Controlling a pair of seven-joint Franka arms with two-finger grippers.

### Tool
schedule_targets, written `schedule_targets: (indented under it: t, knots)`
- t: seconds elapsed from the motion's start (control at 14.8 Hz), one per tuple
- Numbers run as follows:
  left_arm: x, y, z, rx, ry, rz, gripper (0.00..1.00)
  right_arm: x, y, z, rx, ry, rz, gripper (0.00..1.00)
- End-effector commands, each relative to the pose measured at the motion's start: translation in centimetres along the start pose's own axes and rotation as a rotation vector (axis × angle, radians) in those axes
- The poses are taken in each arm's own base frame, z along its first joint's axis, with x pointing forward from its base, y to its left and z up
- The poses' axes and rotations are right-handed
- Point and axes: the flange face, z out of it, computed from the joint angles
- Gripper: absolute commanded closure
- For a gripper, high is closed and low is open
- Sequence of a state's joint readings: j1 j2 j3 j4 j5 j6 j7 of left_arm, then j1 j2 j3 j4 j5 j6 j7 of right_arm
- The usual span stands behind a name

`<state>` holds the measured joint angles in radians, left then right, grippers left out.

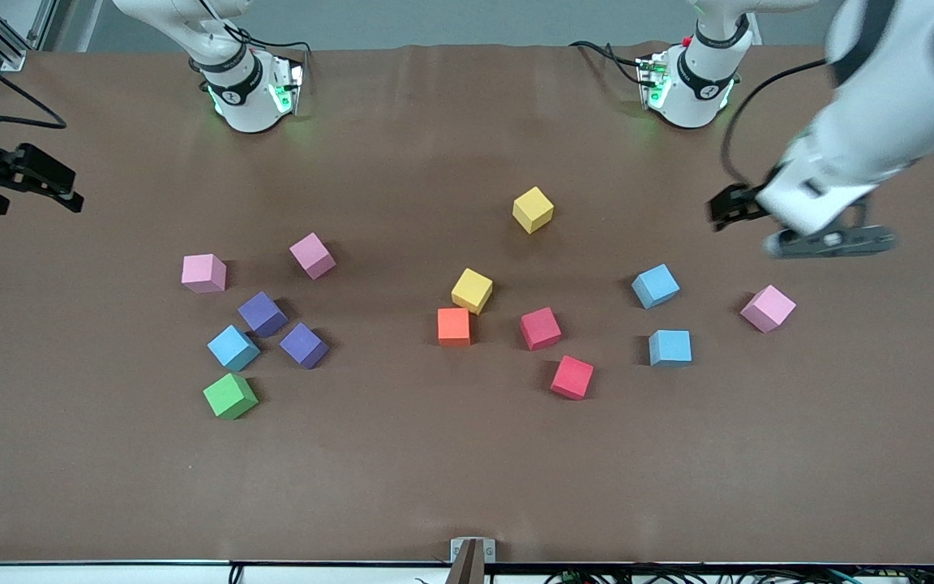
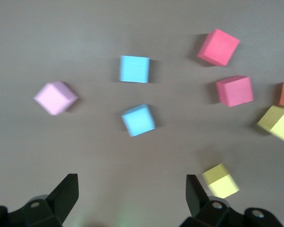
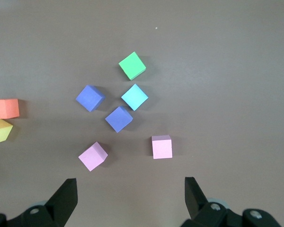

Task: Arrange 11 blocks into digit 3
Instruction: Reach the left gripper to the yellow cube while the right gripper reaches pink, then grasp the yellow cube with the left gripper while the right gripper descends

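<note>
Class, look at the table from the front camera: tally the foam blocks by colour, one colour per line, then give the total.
Pink blocks: 3
Purple blocks: 2
Light blue blocks: 3
Green block: 1
Yellow blocks: 2
Orange block: 1
Red blocks: 2
Total: 14

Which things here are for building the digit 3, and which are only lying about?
For the job:
- blocks, all scattered
- left gripper, open
- right gripper, open

Lying about:
- cables at the table edge
</note>
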<state>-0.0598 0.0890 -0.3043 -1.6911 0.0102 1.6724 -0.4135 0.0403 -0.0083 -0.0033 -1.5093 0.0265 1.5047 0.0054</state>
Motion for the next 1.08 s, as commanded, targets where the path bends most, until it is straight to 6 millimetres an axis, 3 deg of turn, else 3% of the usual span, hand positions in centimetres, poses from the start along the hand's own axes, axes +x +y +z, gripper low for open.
schedule_targets:
  t: [0.0,0.27,0.4,0.54,0.74,1.01]
  knots:
    - [-0.6,5.2,5.4,-0.024,-0.005,-0.080,0.00,0.6,-2.4,2.0,0.000,-0.043,-0.047,0.00]
    - [-3.4,13.2,13.3,-0.053,-0.039,-0.202,0.00,-0.1,-5.8,3.8,-0.002,-0.138,-0.109,0.00]
    - [-6.3,15.7,17.3,-0.060,-0.030,-0.307,0.00,-0.4,-9.8,6.4,-0.019,-0.225,-0.181,0.00]
    - [-9.9,17.6,21.6,-0.076,-0.018,-0.451,0.00,-0.3,-12.0,8.8,-0.018,-0.239,-0.219,0.00]
    - [-14.2,17.9,26.8,-0.108,0.001,-0.530,0.00,-1.2,-13.4,14.4,-0.010,-0.264,-0.307,0.00]
    - [-18.1,18.4,29.4,-0.091,-0.015,-0.573,0.00,-3.2,-14.4,18.4,0.014,-0.262,-0.422,0.00]
